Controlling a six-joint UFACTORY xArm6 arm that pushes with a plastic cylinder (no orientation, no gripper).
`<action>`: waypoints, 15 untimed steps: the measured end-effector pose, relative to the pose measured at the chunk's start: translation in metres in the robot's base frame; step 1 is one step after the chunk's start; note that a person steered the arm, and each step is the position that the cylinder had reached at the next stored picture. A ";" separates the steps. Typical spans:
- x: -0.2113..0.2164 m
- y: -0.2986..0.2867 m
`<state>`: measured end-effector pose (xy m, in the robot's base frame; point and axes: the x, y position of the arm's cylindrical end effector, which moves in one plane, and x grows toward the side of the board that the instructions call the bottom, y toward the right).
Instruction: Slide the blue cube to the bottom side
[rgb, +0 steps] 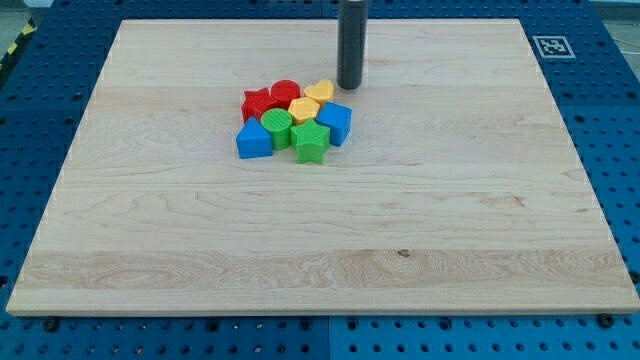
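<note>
The blue cube (335, 123) sits at the right edge of a tight cluster of blocks, a little above the middle of the wooden board (320, 250). My tip (349, 87) rests on the board just above and slightly right of the cube, a small gap away, and next to the yellow block (320, 92). The cube touches the green star-shaped block (311, 142) on its left.
The cluster also holds a red star (258, 103), a red round block (286, 94), a yellow hexagon (303, 108), a green round block (277, 127) and a second blue block (254, 140) at its left. A fiducial tag (551, 45) marks the board's top right corner.
</note>
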<state>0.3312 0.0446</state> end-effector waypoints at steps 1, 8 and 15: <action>0.016 0.009; 0.059 -0.051; 0.102 0.030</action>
<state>0.4335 0.0745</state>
